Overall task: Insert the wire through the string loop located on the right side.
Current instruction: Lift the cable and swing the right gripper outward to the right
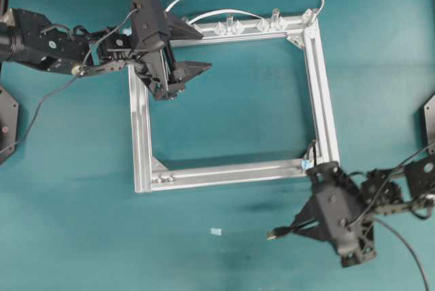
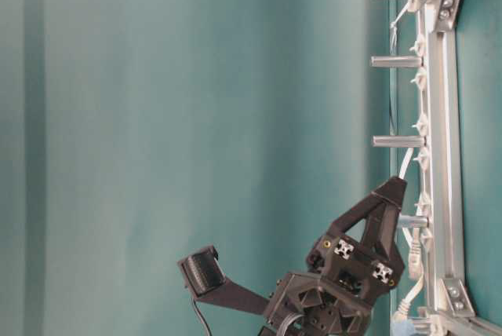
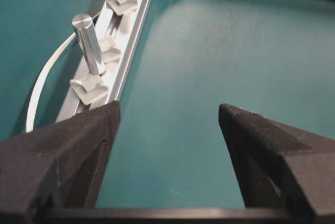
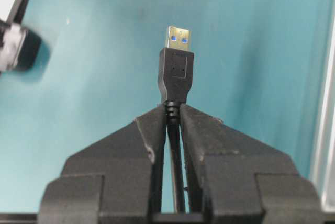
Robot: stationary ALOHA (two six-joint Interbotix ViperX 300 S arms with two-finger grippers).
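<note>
Gripping the wire (image 4: 176, 77) just behind its plug, the right end effector (image 4: 173, 116) is clamped; the left end effector (image 3: 167, 116) gapes empty.

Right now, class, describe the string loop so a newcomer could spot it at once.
Find the square metal frame on the green table. Go to its corner nearest the right gripper. The string loop hangs there, thin and dark, with a pale-blue tag, unlike the clear clips opposite.

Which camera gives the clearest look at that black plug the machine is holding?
The right wrist view: the wire fills the middle, its metal tip plain, pinched in the right pincer. The overhead view shows it small, pointing away from the frame.
</note>
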